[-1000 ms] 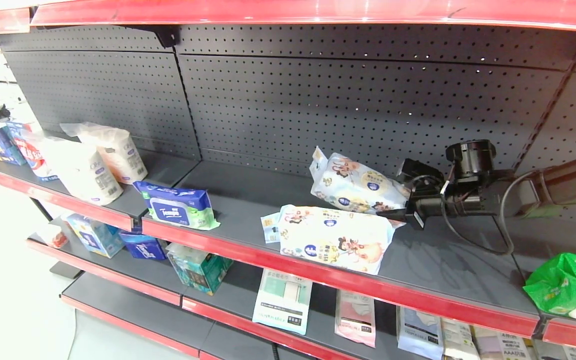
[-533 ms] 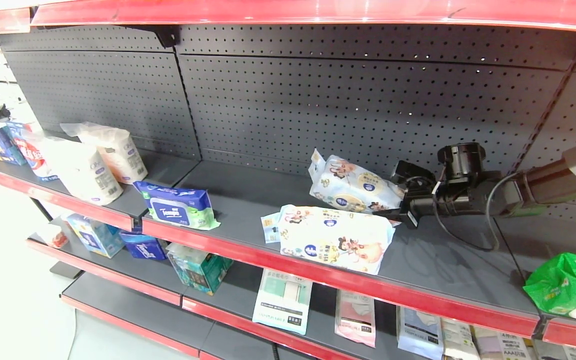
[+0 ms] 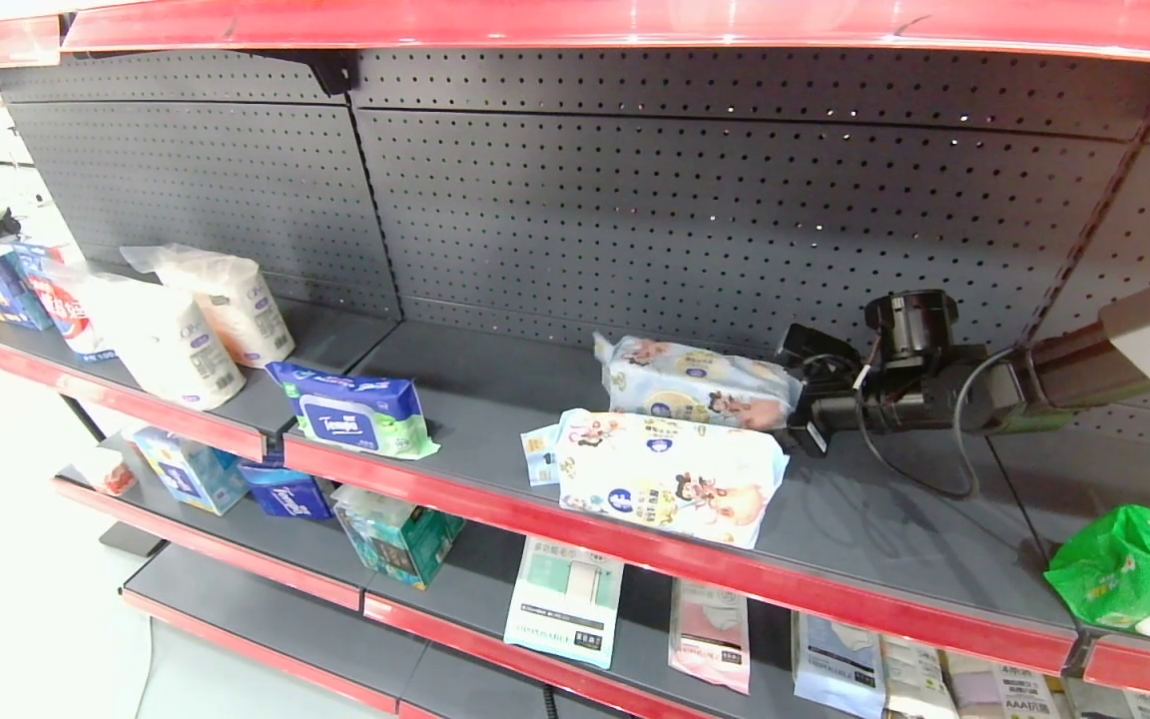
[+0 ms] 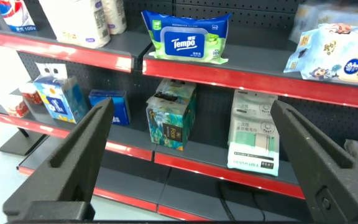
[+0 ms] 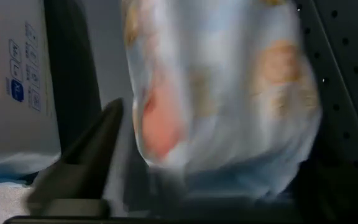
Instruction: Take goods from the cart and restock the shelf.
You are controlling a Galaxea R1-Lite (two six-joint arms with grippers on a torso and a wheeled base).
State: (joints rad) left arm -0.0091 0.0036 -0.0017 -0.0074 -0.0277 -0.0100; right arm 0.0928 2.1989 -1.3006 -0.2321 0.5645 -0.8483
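- Right gripper (image 3: 797,427) — jaws apart around the rear wipes pack (image 3: 695,384), which lies on the shelf (image 3: 884,519).
- Left gripper (image 4: 191,162) — jaws wide apart, tissue box (image 4: 171,115) beyond them.

Plainly a shop aisle: tiered shelves (image 3: 864,539) edged with red strips (image 3: 535,519), grey pegboard (image 3: 685,200) behind, packaged goods set out facing the front: wipes (image 3: 355,409), paper rolls (image 3: 171,345), tissue boxes (image 3: 395,534), flat packets (image 3: 565,599) propped along the lower tier.
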